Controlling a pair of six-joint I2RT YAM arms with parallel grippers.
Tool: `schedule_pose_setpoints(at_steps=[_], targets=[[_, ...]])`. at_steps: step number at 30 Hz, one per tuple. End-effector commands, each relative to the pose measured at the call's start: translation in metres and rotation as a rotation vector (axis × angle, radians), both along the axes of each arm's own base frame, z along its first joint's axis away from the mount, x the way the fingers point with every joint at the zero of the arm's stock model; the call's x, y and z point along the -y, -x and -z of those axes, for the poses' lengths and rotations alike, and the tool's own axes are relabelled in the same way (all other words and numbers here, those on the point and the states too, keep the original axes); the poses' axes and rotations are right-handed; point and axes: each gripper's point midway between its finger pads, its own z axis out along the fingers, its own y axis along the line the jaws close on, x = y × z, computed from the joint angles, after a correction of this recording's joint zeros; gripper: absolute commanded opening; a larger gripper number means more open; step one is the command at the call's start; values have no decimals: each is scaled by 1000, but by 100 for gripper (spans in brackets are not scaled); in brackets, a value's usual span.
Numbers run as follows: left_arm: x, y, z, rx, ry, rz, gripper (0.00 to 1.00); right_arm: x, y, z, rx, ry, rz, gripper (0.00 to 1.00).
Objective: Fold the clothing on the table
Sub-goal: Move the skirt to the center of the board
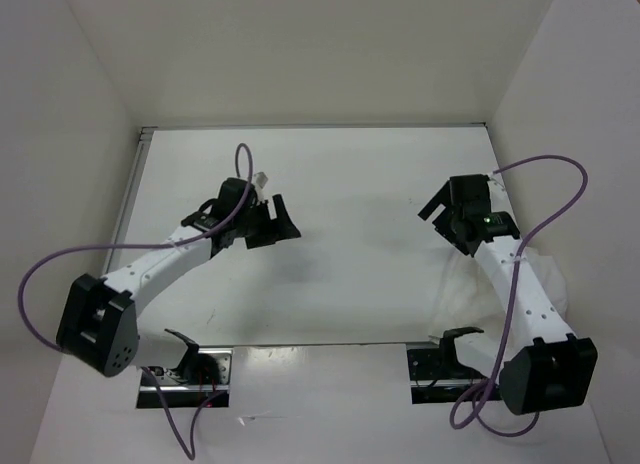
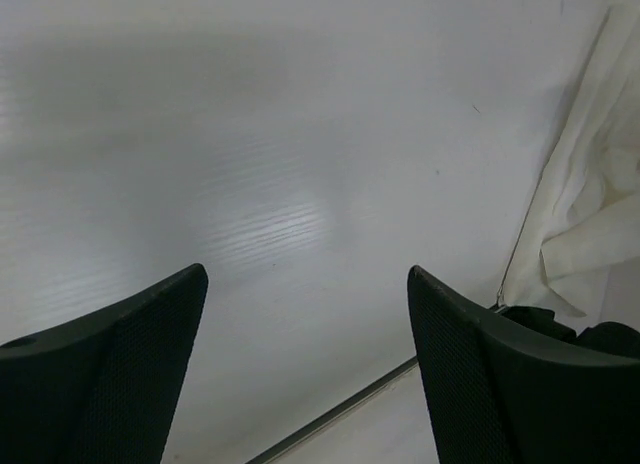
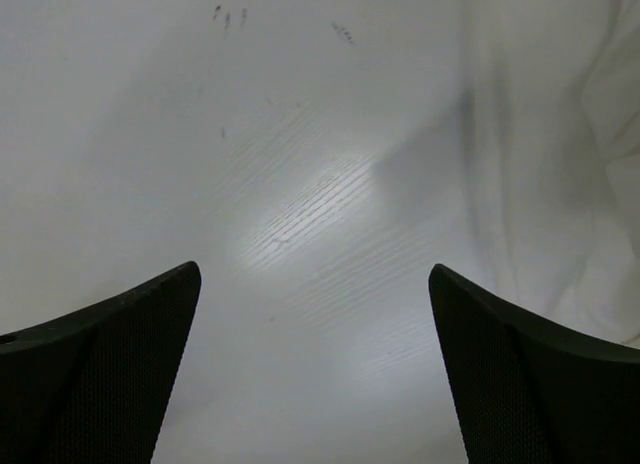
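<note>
The clothing point(image 1: 548, 274) is a crumpled white heap at the right side of the table point(image 1: 350, 174), lying partly under my right arm. It shows as creased folds at the right edge of the left wrist view point(image 2: 590, 184) and of the right wrist view point(image 3: 545, 134). My left gripper point(image 1: 278, 222) hovers over the bare left-centre of the table, open with nothing between its fingers point(image 2: 306, 274). Just left of the heap, my right gripper point(image 1: 440, 219) is wide open and empty too point(image 3: 315, 269). Both wrist views look down on bare tabletop point(image 3: 200, 134).
White walls point(image 1: 80, 104) close in the table on the left, back and right. A thin metal edge point(image 1: 320, 346) runs along the near side between the two arm bases, also seen as a strip point(image 2: 340, 414). Purple cables point(image 1: 545, 164) loop off both arms.
</note>
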Motion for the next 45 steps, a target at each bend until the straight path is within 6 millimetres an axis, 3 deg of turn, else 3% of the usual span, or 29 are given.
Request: schedule_pose_setpoints(at_steps=[1, 5, 9, 13, 18, 21, 22, 23, 25, 26, 28, 32, 34, 35, 36, 37, 39, 42, 45], targets=[[38, -15, -28, 89, 8, 187, 88, 21, -9, 7, -52, 25, 53, 100], [54, -15, -28, 74, 48, 246, 89, 51, -16, 38, -193, 84, 117, 98], [54, -13, -32, 89, 61, 253, 89, 69, -20, 87, -350, 32, 144, 95], [51, -7, -23, 69, 53, 253, 91, 84, -16, 109, -423, 65, 188, 93], [47, -1, -26, 70, 54, 240, 91, 89, -6, 127, -513, 96, 190, 79], [40, 0, -25, 74, 47, 223, 91, 87, -3, 137, -550, 86, 168, 16], [39, 0, -29, 89, 47, 216, 91, 83, -2, 140, -559, 68, 147, 1], [34, -1, -27, 87, 45, 204, 91, 74, -4, 140, -560, 65, 107, 0], [27, -2, -32, 105, 44, 181, 91, 57, -17, 131, -511, 42, 47, 0], [20, -5, -30, 111, 29, 154, 91, 35, -25, 118, -462, 25, -23, 0], [16, -7, -35, 131, 27, 135, 91, 6, -46, 88, -358, 15, -118, 0], [10, -12, -33, 128, 30, 107, 91, -69, -87, 5, -112, -129, -323, 0], [10, -16, -30, 111, 33, 109, 91, -79, -94, -15, -69, -141, -333, 0], [13, -15, -31, 106, 46, 125, 91, -68, -101, -19, -62, -88, -288, 8], [13, -15, -31, 106, 46, 125, 91, -61, -94, -10, -112, -61, -266, 48], [16, -16, -29, 100, 53, 135, 91, -54, -91, -7, -133, -22, -253, 55], [16, -17, -26, 91, 50, 135, 91, -20, -78, 15, -230, 89, -153, 65], [15, -13, -22, 77, 52, 130, 91, 41, -55, 43, -351, 153, 3, 66], [15, -12, -22, 71, 58, 123, 91, 71, -35, 69, -430, 166, 88, 69]])
